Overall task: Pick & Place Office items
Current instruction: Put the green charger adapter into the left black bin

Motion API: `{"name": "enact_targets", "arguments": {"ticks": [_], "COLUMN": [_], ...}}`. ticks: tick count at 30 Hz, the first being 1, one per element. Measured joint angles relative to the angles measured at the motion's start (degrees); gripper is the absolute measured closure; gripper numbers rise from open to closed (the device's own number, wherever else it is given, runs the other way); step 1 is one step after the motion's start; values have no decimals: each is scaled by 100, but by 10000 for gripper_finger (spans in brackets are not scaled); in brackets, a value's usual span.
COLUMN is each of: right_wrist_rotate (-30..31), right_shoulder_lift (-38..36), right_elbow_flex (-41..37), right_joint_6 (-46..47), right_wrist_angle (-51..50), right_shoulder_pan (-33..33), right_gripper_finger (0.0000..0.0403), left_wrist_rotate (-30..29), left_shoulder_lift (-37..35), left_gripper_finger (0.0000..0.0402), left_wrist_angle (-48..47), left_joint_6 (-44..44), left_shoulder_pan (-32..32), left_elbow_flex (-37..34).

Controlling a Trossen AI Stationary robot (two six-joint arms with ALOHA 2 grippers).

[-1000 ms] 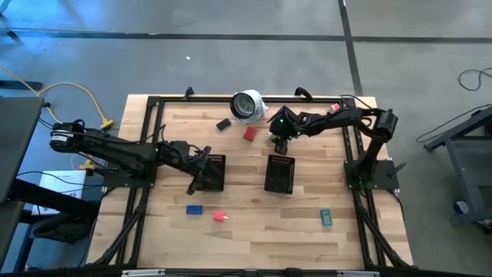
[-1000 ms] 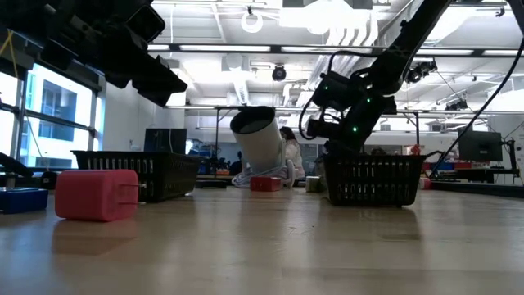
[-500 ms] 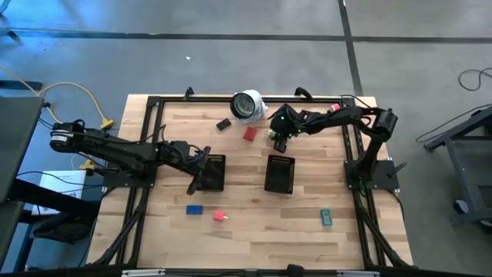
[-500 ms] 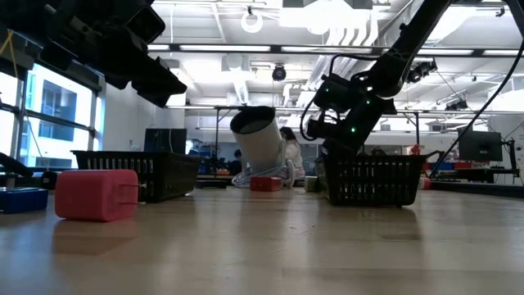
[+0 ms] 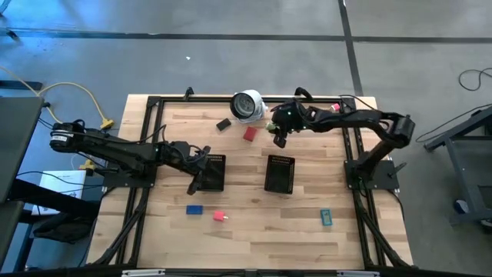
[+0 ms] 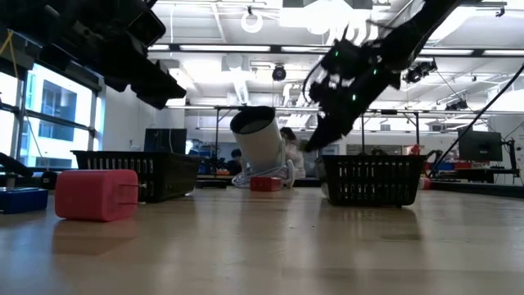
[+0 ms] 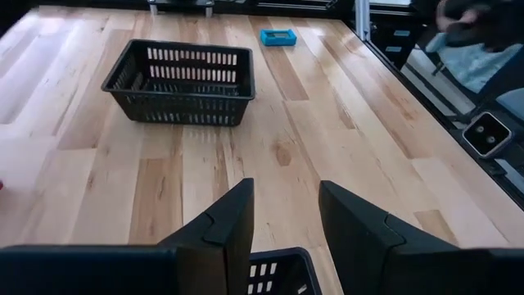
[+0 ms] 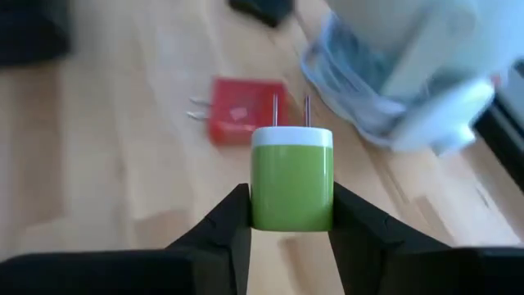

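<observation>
Green and white, a small plug-shaped piece sits clamped between the right gripper's fingers, prongs pointing away, lifted off the wooden table just beside the white round object. Nearest the front edge lie the blue piece, the pink piece and the teal piece; farther back stand two black mesh trays, with the left gripper hovering over the left tray, fingers parted around nothing. Beyond them rest the red piece and the dark piece.
</observation>
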Motion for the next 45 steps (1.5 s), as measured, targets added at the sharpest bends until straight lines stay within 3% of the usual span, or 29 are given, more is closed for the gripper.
{"name": "enact_targets", "arguments": {"ticks": [10, 17, 22, 30, 36, 45], "right_wrist_rotate": [663, 1614, 2300, 1980, 1727, 1464], "right_shoulder_lift": [-1299, -1378, -1284, -442, 290, 609], "right_elbow_flex": [0, 0, 0, -2, 2, 0], "right_joint_6": [333, 355, 344, 322, 342, 485], "right_wrist_angle": [10, 694, 1322, 3017, 4477, 5039], "right_shoulder_pan": [1286, 2654, 3286, 3502, 3585, 3609], "right_gripper_finger": [286, 286, 286, 286, 286, 286], "left_wrist_rotate": [-13, -162, -162, -197, -770, -763], "left_shoulder_lift": [0, 0, 18, 754, 1298, 1374], "left_gripper_finger": [267, 267, 267, 267, 267, 267], "left_wrist_angle": [29, 468, 985, 2438, 3276, 3612], "left_joint_6": [-57, -114, -153, 9, 450, 745], "left_shoulder_pan": [20, 19, -14, -189, -256, -256], "left_elbow_flex": [0, -2, -2, -4, -4, -4]}}
